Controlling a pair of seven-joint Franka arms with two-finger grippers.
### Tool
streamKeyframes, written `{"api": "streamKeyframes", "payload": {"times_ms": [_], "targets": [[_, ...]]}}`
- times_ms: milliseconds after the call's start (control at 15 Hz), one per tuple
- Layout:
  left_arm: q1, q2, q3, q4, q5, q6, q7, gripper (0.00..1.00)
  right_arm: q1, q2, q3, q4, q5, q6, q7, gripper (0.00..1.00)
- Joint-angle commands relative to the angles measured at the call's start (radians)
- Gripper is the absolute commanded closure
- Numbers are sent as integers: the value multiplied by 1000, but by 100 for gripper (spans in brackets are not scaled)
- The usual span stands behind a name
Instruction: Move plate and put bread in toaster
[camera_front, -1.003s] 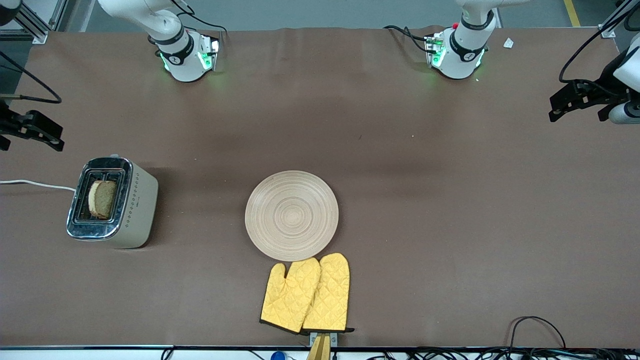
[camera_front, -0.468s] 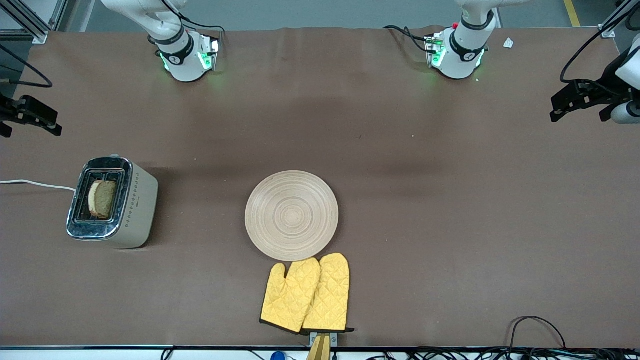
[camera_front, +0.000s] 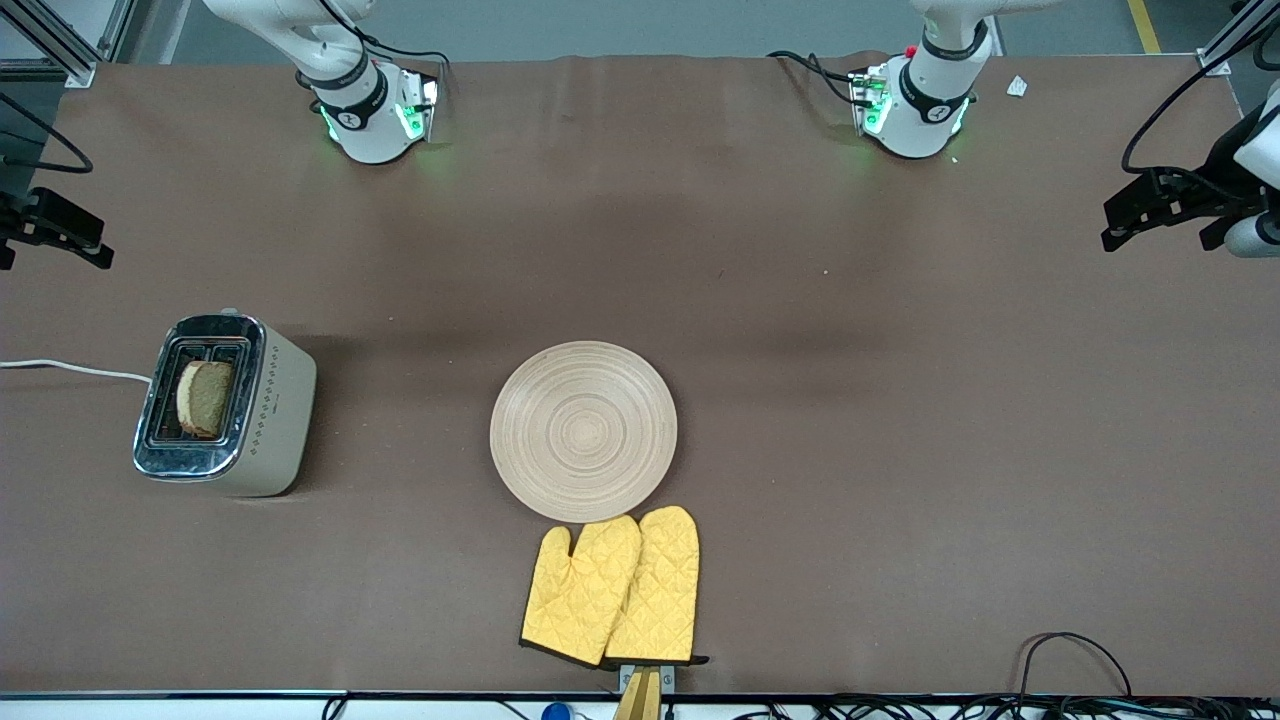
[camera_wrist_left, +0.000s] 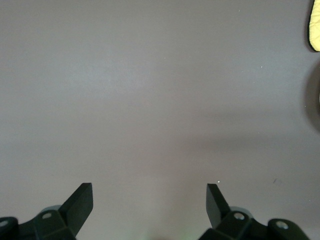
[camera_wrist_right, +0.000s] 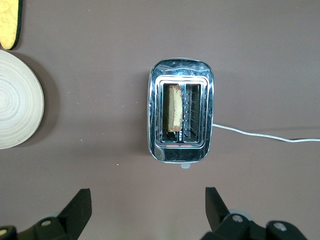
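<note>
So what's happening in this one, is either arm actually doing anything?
Neither arm is handling anything. The bread already stands in one slot of the toaster, toward the right arm's end of the table. The plate lies bare mid-table, with a pair of yellow oven mitts just nearer the front camera, touching its edge. The right gripper is open, high over the toaster; the left gripper is open over bare table at the left arm's end.

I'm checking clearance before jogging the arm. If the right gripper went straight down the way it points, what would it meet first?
Probably the toaster. The open right gripper points down at the toaster, which holds the bread; depth is unclear.
</note>
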Motion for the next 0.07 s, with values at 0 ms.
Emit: {"api": "streamKeyframes", "payload": {"times_ms": [0], "targets": [[1,10,0,27,21,-3,9,0,-27,-30,35,-31,19,5,8,0]]}}
